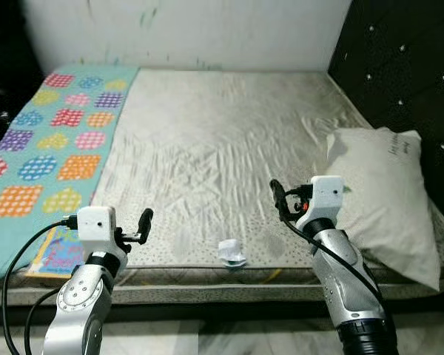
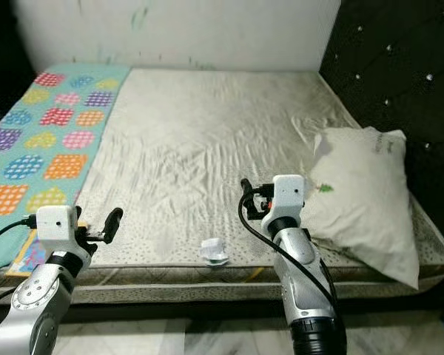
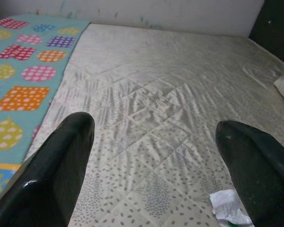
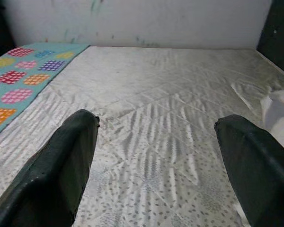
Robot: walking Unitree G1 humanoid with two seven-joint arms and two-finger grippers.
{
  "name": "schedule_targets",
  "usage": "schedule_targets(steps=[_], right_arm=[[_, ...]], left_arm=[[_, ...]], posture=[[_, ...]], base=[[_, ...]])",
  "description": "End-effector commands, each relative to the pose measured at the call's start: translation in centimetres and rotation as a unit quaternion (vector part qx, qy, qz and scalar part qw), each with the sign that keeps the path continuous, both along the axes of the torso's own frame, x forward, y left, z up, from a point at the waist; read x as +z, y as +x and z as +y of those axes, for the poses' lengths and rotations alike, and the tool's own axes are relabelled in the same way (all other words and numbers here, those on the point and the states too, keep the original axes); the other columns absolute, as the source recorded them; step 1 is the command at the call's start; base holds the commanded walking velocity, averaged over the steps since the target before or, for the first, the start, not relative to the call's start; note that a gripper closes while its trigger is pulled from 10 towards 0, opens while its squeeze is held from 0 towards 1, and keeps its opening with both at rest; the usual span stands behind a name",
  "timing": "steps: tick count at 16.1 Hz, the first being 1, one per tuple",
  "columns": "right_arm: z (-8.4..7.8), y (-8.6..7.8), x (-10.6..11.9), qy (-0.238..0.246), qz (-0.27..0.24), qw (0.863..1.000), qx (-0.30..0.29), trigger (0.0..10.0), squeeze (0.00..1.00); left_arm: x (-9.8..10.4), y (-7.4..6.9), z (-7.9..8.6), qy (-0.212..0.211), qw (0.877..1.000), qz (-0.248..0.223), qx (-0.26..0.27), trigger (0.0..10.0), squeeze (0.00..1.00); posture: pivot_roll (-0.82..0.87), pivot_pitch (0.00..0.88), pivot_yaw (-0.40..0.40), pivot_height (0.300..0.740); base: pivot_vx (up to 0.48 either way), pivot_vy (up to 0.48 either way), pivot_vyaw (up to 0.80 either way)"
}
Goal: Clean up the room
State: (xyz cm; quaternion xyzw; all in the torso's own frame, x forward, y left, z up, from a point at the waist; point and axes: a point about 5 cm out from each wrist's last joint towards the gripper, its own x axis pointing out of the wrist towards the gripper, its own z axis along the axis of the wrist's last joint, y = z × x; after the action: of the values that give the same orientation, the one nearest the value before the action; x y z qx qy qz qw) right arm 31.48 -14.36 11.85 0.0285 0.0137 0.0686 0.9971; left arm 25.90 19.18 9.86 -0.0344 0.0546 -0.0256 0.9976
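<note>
A small crumpled white wrapper (image 1: 231, 253) lies on the grey mattress (image 1: 207, 148) near its front edge, between my two arms; it also sits low in the left wrist view as the wrapper (image 3: 229, 210). My left gripper (image 1: 139, 229) hovers open over the mattress's front left part, to the wrapper's left, with nothing between its fingers (image 3: 61, 161). My right gripper (image 1: 280, 200) is open too, above the mattress just right of the wrapper and beside a white pillow (image 1: 385, 200). Its fingers (image 4: 66, 161) hold nothing.
A teal blanket (image 1: 52, 148) with coloured patches covers the bed's left side. A colourful flat book (image 1: 55, 255) lies at its front edge. A black padded headboard (image 1: 399, 66) stands on the right, a white wall (image 1: 185, 29) behind. Pale floor runs below the bed's front edge.
</note>
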Motion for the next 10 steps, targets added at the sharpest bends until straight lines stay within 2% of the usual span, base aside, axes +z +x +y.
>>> schedule_targets(steps=[1,8,10], right_arm=[[0.1,0.09,0.01,0.001,0.001,1.0,0.003,10.0,0.0],[0.17,0.07,-0.12,0.0,0.002,1.0,0.005,10.0,0.0],[0.15,0.06,-0.15,-0.001,0.002,1.0,0.006,10.0,0.0]], left_arm=[[0.29,-0.01,0.15,0.005,1.0,-0.005,0.0,10.0,0.0],[0.16,0.0,0.17,0.007,1.0,-0.002,-0.001,10.0,0.0],[0.09,0.01,0.17,0.009,1.0,0.002,0.001,10.0,0.0]], posture=[[0.04,0.082,-0.058,0.74],[0.04,0.067,-0.054,0.74],[0.04,0.067,-0.054,0.74]], base=[[0.296,0.0,0.0],[0.292,0.0,0.0],[0.0,0.0,0.0]])
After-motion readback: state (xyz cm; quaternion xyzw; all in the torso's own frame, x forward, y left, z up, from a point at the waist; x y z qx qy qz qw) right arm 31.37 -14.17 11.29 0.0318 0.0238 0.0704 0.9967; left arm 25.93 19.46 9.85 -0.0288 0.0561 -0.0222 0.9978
